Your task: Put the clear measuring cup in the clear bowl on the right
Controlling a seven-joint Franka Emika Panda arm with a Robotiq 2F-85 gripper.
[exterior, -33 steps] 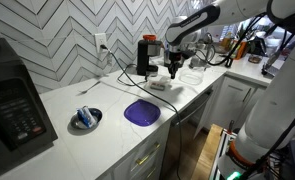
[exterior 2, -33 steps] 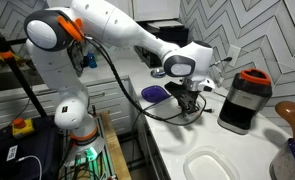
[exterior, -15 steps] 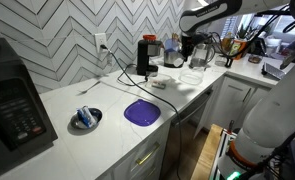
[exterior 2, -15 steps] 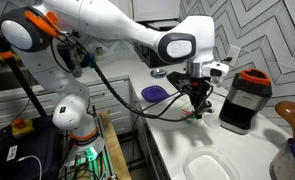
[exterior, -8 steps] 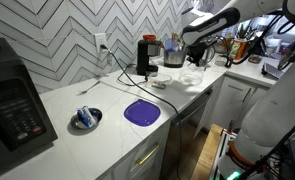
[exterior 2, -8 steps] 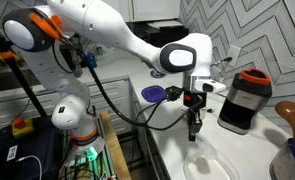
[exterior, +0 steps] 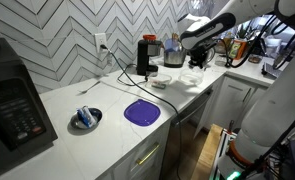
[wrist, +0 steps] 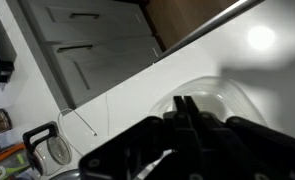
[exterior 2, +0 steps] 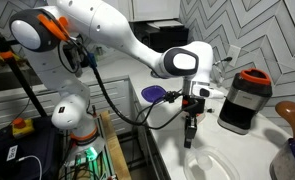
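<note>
The clear bowl [exterior: 192, 77] sits on the white counter near its front edge, right of the coffee machine. It also shows in an exterior view [exterior 2: 215, 166] and in the wrist view [wrist: 227, 100]. My gripper [exterior: 194, 64] [exterior 2: 190, 130] [wrist: 184, 102] hangs just above the bowl's near rim, with its fingers pinched almost together. The clear measuring cup [exterior 2: 188, 142] is barely visible as a thin see-through thing at the fingertips, so I read the fingers as shut on it. It hangs over the bowl.
The black coffee machine [exterior: 147, 55] [exterior 2: 242, 98] stands behind the bowl, with a small whitish thing [exterior: 155, 84] at its foot. A purple plate [exterior: 142, 112] [exterior 2: 152, 93], a bluish-grey bowl [exterior: 85, 119], a steel pot [exterior: 174, 57] and a microwave [exterior: 12, 105] share the counter.
My gripper has moved from beside the coffee machine to over the clear bowl and has risen a little. The fingers have closed.
</note>
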